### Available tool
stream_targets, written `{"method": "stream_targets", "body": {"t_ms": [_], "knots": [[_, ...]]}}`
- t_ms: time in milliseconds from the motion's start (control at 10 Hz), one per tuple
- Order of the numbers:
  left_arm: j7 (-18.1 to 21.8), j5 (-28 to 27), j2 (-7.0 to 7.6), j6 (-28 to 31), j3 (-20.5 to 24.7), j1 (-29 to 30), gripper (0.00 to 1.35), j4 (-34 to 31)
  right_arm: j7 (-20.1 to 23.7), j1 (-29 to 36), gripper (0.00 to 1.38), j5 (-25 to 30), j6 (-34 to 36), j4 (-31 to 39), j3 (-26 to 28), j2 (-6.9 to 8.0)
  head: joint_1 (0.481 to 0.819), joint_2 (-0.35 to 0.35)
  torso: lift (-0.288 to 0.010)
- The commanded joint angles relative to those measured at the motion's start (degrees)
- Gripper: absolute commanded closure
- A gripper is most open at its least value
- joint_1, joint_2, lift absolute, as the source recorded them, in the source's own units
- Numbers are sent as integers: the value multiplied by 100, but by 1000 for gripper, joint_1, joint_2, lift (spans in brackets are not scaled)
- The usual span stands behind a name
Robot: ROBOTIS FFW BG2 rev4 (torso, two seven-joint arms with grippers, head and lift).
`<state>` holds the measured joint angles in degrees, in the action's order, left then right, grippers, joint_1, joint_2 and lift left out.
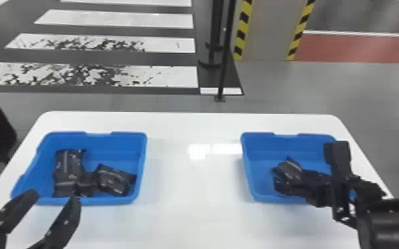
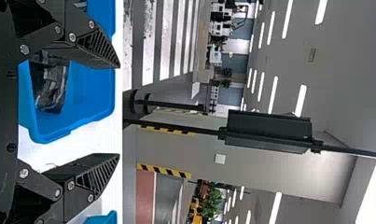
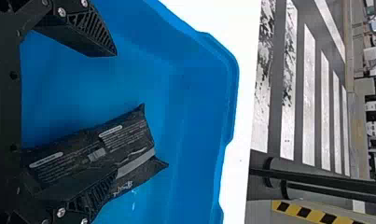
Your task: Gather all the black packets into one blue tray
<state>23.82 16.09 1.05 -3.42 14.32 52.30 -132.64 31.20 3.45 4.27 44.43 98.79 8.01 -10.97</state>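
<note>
Black packets (image 1: 68, 167) lie in our left tray (image 1: 126, 145), with more (image 1: 286, 172) in our right tray (image 1: 263, 145); our left gripper (image 1: 54, 198) and right gripper (image 1: 337, 172) both have fingers spread, the right at its tray.

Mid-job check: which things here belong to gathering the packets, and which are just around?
Job:
- black packets in the left tray
- black packets in the right tray
- left blue tray
- right blue tray

Just around:
- white table, merely support
- slim black post
- striped-edged column
- white floor stripes
</note>
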Motion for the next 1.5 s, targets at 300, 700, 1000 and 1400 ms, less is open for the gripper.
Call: {"method": "stream_targets", "body": {"t_ms": [300,700,1000,1400], "knots": [[0,25,18,47,-27,-55,391,25,-9,-345,128,670,394,-169,-12,-116,695,-79,-110],[0,37,53,47,-73,-83,409,39,-9,-612,154,921,662,-675,10,-169,695,-131,-110],[0,48,53,61,-107,-112,409,81,-9,-767,567,864,605,-886,10,-213,695,-149,-110],[9,71,88,75,-153,-140,427,109,-9,-753,1207,784,423,-956,125,-195,695,-152,-110]]}}
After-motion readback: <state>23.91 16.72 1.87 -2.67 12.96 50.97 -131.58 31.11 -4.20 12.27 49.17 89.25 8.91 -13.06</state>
